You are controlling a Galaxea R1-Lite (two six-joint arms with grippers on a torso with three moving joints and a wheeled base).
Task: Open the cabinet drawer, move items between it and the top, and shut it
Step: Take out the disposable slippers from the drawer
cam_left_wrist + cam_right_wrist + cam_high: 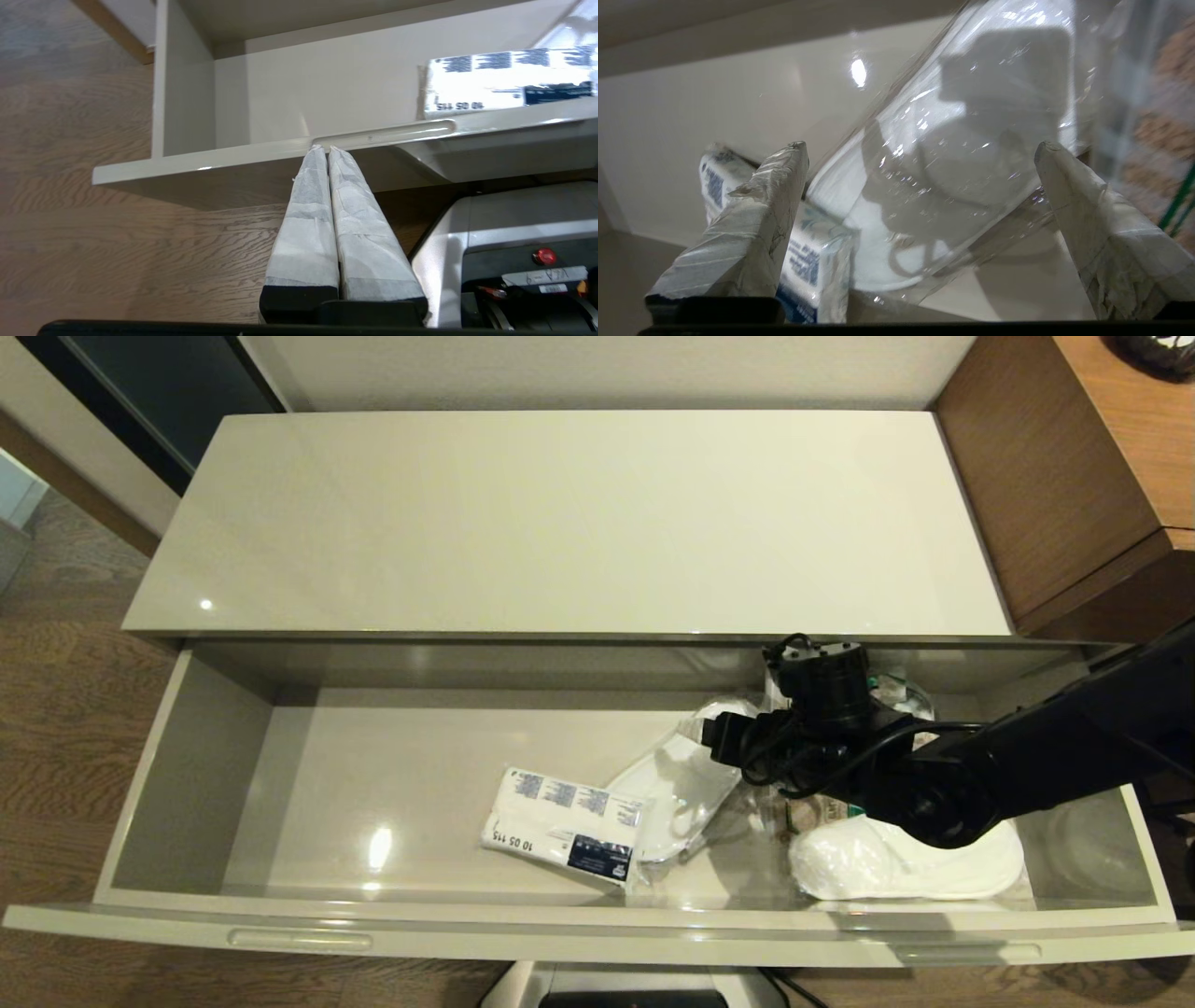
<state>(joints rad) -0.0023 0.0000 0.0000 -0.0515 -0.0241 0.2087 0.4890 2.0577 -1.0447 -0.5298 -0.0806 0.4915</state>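
Note:
The cabinet drawer [560,924] stands pulled wide open below the glossy top [560,523], which is bare. On the drawer floor lie a white tissue packet [565,826] with blue prints and a white slipper [681,784] in clear wrap. My right arm [934,784] reaches into the drawer from the right. Its gripper [920,147] is open, hanging just above the wrapped slipper [952,154], with the tissue packet [808,252] beside one finger. Nothing is between the fingers. My left gripper [327,148] is shut and empty, its tips at the drawer's front edge by a slot handle [383,133].
A second white slipper [896,863] lies at the drawer's front right, under my right arm. More clear-wrapped things [901,695] sit at the back right. Taller brown wood furniture [1055,476] stands to the right. My base [514,252] is below the drawer front.

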